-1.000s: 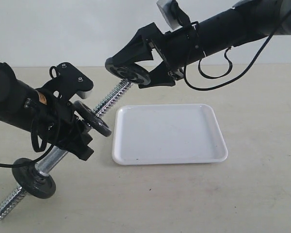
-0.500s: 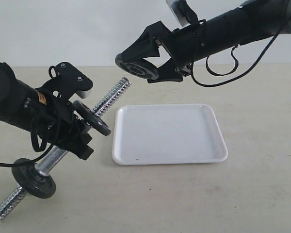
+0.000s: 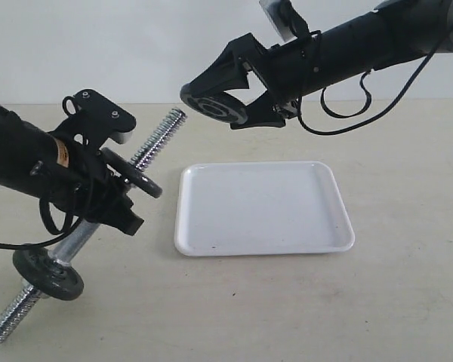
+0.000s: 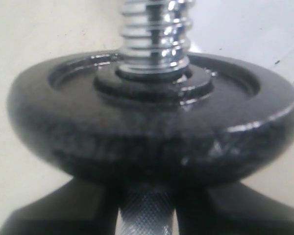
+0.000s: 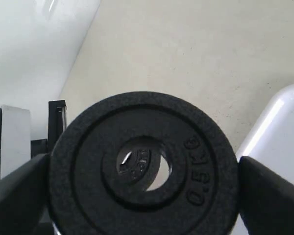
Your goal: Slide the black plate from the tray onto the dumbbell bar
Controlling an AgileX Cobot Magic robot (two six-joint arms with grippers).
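Holding the black plate (image 5: 186,161) by its rim in wide jaws, the right gripper (image 3: 211,106) has it in the air, off the tray (image 3: 264,207) and near the threaded tip of the dumbbell bar (image 3: 155,143), which the left gripper (image 3: 109,202) clamps tilted. We fear that, if hole and tip are not in line, the plate catches on the threads and jams.

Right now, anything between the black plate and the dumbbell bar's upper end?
Nothing: exterior view shows a bare gap between the black plate and the dumbbell bar.
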